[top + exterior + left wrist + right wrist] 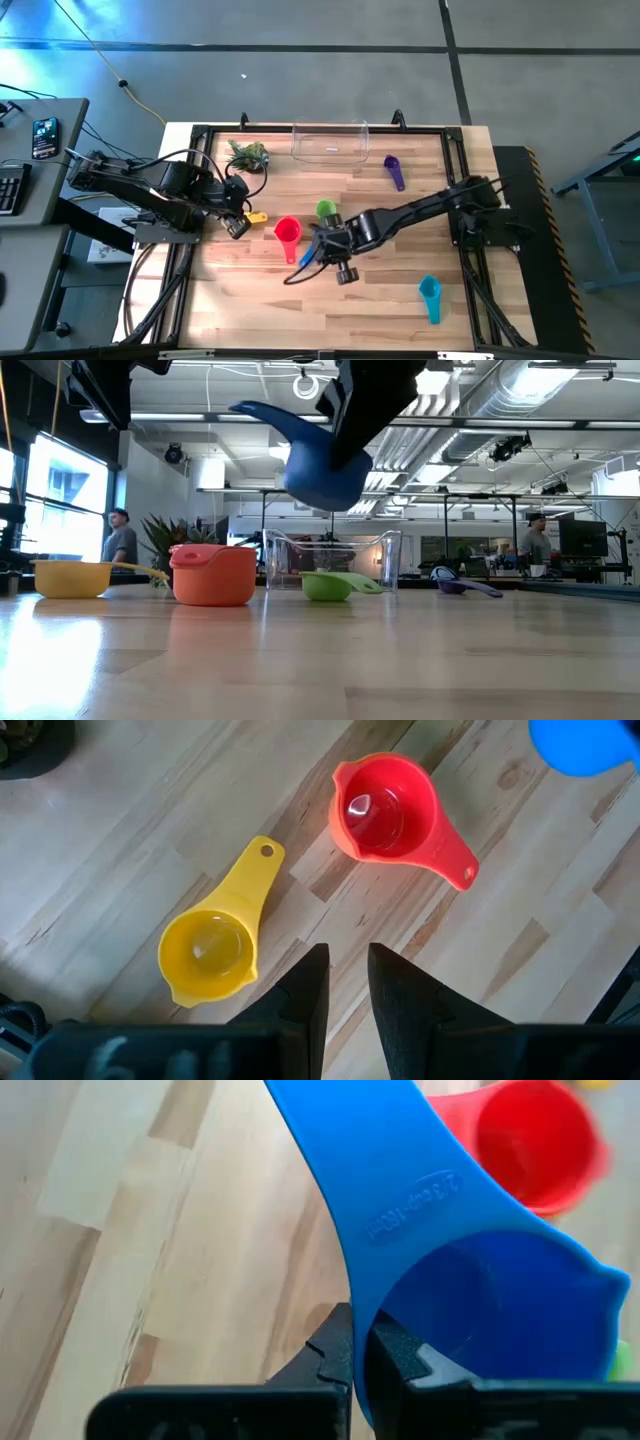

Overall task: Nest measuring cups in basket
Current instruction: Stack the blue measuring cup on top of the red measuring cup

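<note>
High view: the right hand (322,250) sits over the middle of the tabletop (380,295), its fingers pinched onto the blue measuring cup (307,256). The low view shows this cup (318,460) lifted well clear of the wood, bowl hanging down and handle pointing up and away from the fingers. In the right wrist view the two fingers (345,1350) close on the cup wall where the handle joins the bowl.

Governing relation: the basket (330,141) lies at the far edge of the tabletop, beyond the held cup, with the green measuring cup (326,210) between them. The right hand must first carry its load toward the robot's left, to nest it in the red cup. The basket looks empty, though its clear walls make this hard to confirm.

Other cups:
- red measuring cup (288,234), just beside the blue one on the left-arm side;
- yellow measuring cup (256,217), near the left hand (238,226);
- purple measuring cup (394,170), just beside the basket's right end;
- teal measuring cup (431,297), near the front edge, well apart from the rest.

The left hand hovers above the yellow cup (210,948), fingers (306,990) narrowly parted and holding nothing. It is the nearer arm for the yellow and red cups.
</note>
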You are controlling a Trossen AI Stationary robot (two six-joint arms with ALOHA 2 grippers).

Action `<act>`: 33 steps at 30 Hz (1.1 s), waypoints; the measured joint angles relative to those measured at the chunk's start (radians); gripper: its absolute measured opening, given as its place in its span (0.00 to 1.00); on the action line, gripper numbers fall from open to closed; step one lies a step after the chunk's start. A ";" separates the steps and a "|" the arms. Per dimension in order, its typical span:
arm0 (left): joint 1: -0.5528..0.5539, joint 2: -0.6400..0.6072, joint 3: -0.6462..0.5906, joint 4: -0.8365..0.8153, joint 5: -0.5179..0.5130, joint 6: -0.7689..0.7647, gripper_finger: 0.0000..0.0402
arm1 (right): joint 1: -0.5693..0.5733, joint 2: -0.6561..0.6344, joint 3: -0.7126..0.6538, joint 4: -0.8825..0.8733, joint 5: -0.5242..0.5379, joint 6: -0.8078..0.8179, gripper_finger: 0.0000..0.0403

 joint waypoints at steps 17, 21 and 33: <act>0.000 0.000 0.000 0.000 -0.001 0.001 0.16 | -0.059 0.073 0.026 0.196 -0.016 -0.438 0.00; 0.000 0.000 0.000 0.000 -0.001 0.002 0.16 | -0.101 0.073 0.026 0.256 -0.023 -0.536 0.00; 0.000 0.000 0.000 0.000 -0.001 0.001 0.16 | -0.206 0.074 0.026 0.359 -0.143 -0.843 0.00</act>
